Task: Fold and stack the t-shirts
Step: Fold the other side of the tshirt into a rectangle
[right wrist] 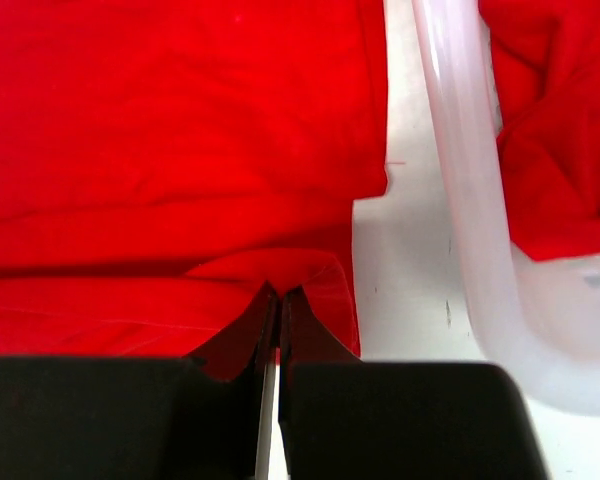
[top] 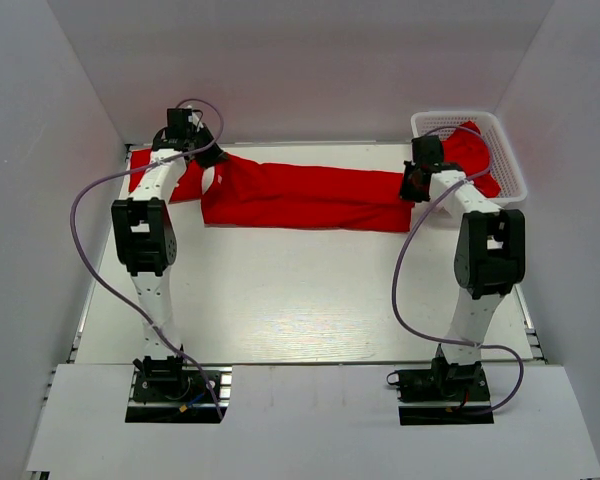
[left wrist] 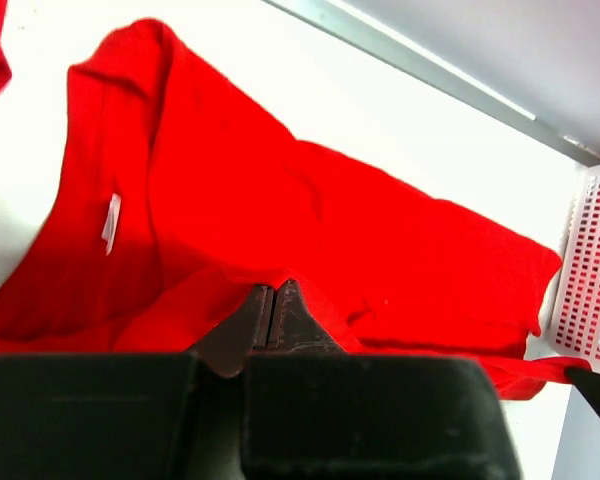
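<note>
- Top external view: a red shirt point(top: 300, 198) lies as a long, flattened band across the far part of the tabletop point(top: 300, 300), strung between the two arms.
- Left wrist view: the left gripper point(left wrist: 273, 298) has its fingers pressed together on a raised fold of the shirt's near edge. The white label point(left wrist: 111, 222) marks the collar end nearby.
- Right wrist view: the right gripper point(right wrist: 278, 300) is clamped on the opposite end. Only a sliver shows between the fingers, with a fold of hem pinched at the tips, just beside the basket point(right wrist: 460, 150).
- The basket is white plastic with lattice walls and a smooth rounded rim. A crumpled red bundle point(right wrist: 550, 120), probably another shirt, sits inside.
- A red flap point(top: 140, 172) lies past the left arm. I cannot tell whether it is a sleeve or a separate garment.
- The shirt is matte knit with soft creases and no stiffness.
- Handling, as a judgement:
  - The shirt is light and limp, so it will sag wherever it is unsupported.
  - It is not fragile, but a thin pinch could slip.
  - The best holds are edges and corners, at shoulder and hem, taken through both layers, with the two ends kept level so tension holds it flat.
- The tabletop looks smooth and white, so the cloth should slide over it easily.
</note>
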Controlling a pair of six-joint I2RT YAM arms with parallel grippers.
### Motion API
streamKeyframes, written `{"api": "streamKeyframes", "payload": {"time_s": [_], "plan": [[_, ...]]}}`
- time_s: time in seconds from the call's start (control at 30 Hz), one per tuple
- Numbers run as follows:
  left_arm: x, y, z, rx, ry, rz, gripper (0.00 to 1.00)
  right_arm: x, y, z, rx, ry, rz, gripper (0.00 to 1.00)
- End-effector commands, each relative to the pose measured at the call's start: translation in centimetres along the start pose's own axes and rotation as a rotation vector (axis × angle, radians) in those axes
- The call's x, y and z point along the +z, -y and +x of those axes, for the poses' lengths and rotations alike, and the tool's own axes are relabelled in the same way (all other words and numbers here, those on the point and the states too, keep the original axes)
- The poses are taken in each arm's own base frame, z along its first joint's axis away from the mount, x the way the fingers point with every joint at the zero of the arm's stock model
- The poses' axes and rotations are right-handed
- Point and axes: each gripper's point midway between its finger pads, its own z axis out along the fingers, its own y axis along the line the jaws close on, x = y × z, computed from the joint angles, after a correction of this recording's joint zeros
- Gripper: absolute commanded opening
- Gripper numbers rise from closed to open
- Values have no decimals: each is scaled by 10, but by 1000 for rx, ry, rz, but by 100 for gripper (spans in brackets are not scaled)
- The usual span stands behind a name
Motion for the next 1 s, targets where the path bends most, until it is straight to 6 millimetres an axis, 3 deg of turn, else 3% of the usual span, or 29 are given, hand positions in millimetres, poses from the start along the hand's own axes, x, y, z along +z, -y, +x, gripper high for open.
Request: {"api": "streamKeyframes", "payload": {"time_s": [0.0,0.13,0.17,0.37,0.47,0.5,0.6,0.63,0.67,0.73,0.77,0.83,0.87,0.9,0.97], "plan": [[-5,13,-24,31,58,44,0,4,3,-19,-7,24,2,0],[5,14,-26,36,58,68,0,8,3,-24,4,15,11,0],[7,19,-29,45,68,95,0,15,5,-16,2,-14,21,0],[33,10,-22,44,49,113,0,26,14,-13,40,-45,57,0],[43,6,-18,42,38,118,0,27,16,-20,55,-39,77,0],[44,10,-25,44,63,134,0,32,17,-16,58,-52,83,0],[57,6,-16,27,45,165,0,38,18,-17,72,-61,99,18],[59,8,-19,33,58,173,10,38,18,-17,74,-61,100,25],[61,9,-18,34,52,183,25,38,14,-24,77,-53,80,40],[63,14,-21,26,60,214,46,37,7,-29,72,-51,55,49],[63,16,-20,27,54,223,65,34,4,-34,63,-40,41,59],[61,21,-26,27,72,236,71,26,-10,-44,47,-13,-31,69],[59,24,-31,34,86,245,86,24,-22,-41,19,-15,-63,90],[55,28,-35,38,95,250,98,21,-26,-42,17,-17,-119,90],[49,33,-39,43,105,257,100,13,-37,-51,8,20,-181,90]]}}
